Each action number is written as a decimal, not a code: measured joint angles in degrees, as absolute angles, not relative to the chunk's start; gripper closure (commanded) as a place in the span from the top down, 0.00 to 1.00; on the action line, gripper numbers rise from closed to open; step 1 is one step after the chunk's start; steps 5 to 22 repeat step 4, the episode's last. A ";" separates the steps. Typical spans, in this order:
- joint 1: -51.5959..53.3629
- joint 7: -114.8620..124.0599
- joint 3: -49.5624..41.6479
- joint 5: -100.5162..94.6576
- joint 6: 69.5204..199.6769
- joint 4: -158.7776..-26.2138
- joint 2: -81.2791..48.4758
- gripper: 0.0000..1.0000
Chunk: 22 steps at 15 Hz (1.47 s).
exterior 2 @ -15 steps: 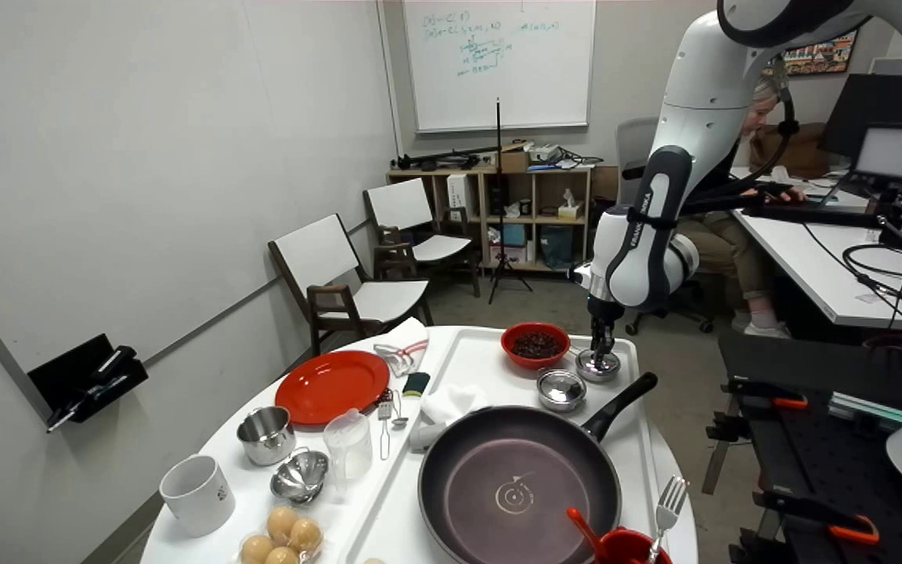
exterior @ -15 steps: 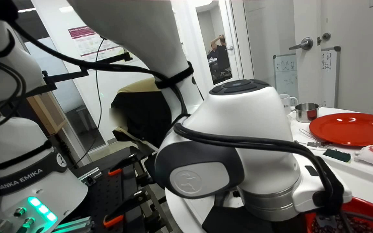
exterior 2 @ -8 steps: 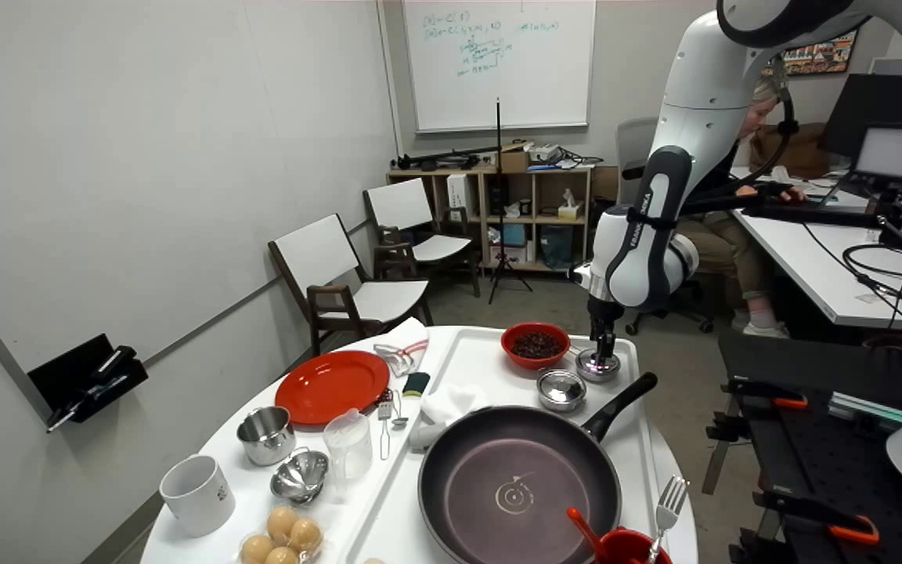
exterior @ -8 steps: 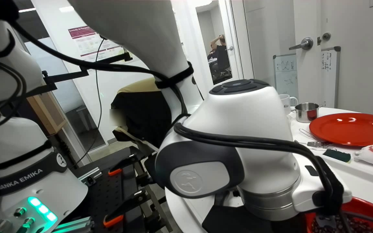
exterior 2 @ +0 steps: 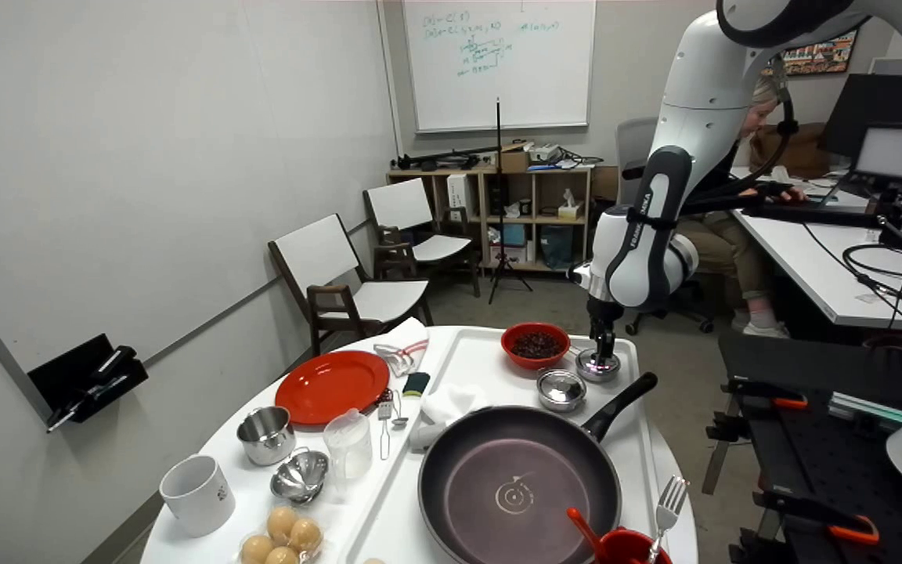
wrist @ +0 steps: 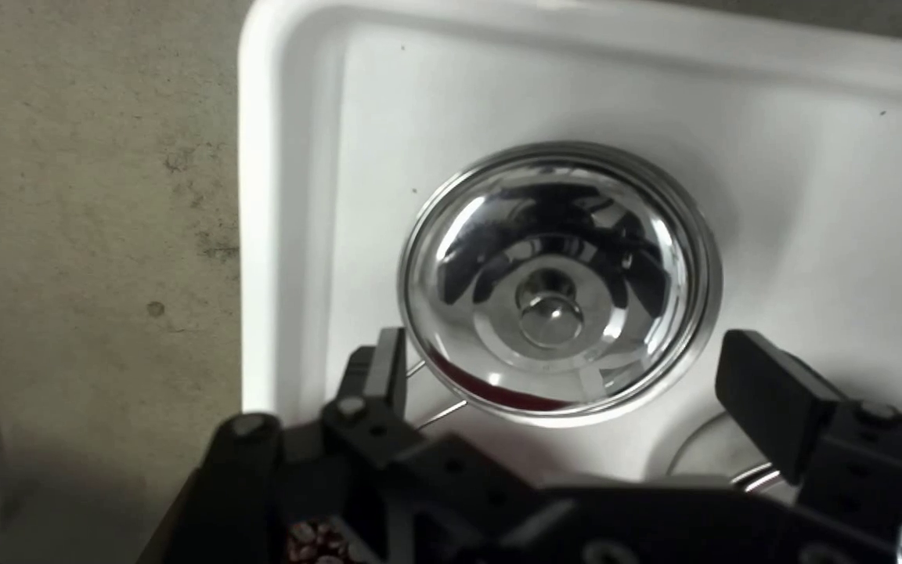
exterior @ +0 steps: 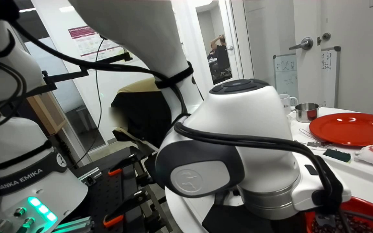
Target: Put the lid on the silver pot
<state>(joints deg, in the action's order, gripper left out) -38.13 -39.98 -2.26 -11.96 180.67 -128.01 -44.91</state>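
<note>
Hovering with our gripper (wrist: 563, 366), jaws spread wide and empty, knobbed silver lid (wrist: 554, 270) on silver pot (exterior 2: 599, 377) beneath, red bowl (exterior 2: 534, 363) just left

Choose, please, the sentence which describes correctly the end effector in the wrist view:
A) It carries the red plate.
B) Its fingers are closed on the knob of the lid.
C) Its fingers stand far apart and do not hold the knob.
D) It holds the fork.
C: in the wrist view, the fingers of the end effector are spread wide, with bare metal of the silver lid visible between each finger and the knob.
</note>
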 measured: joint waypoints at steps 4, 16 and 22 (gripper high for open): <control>-38.02 -39.51 -2.26 -11.96 180.67 -128.01 -44.91 1.00; -38.02 -39.51 -2.26 -11.96 180.67 -128.01 -44.91 1.00; -38.02 -39.51 -2.26 -11.96 180.67 -128.01 -44.91 1.00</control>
